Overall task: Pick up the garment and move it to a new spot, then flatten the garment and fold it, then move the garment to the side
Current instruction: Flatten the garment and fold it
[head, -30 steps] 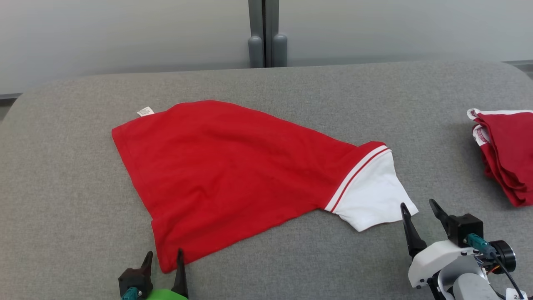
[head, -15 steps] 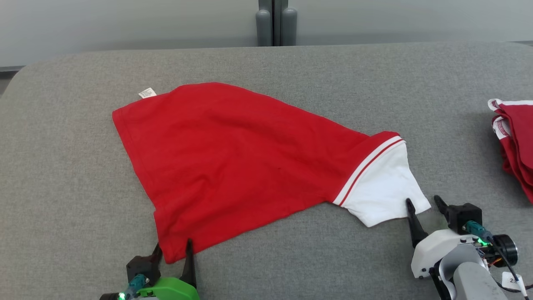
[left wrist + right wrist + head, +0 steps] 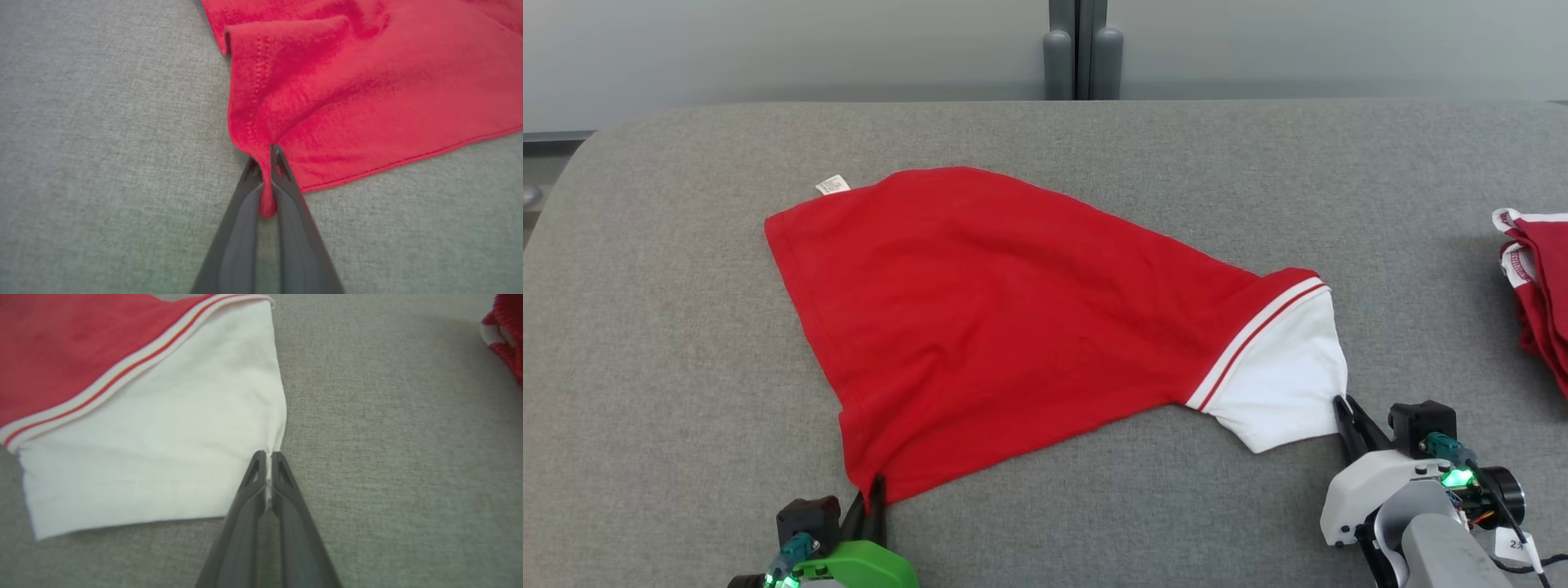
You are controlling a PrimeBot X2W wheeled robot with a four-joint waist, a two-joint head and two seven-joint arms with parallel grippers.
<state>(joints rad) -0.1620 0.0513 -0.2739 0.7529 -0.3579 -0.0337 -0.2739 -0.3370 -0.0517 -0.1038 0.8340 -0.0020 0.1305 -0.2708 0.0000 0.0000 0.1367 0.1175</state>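
Cloth is pinched at both near corners. At the lower left of the head view, the left gripper (image 3: 872,488) is clamped on the nearest red corner of the garment (image 3: 1013,310). The left wrist view shows a small fold of the stitched hem squeezed between the two dark fingers, with the fabric puckering up from that point. At the lower right, the right gripper (image 3: 1344,406) is closed on the outer edge of the white sleeve (image 3: 1282,384). In the right wrist view a thin sliver of white cloth sits between the touching fingers.

The garment lies spread on the grey padded table (image 3: 686,367), left of centre. Its red body widens away from the robot and a red-and-white striped band marks where the sleeve begins. It lies mostly flat, with soft ripples across the middle. At its far left corner a small white label (image 3: 832,185) sticks out onto the table.

Well apart, at the right edge, sits a second red-and-white pile (image 3: 1539,286). Beyond the table's far edge stand two grey posts (image 3: 1082,57).
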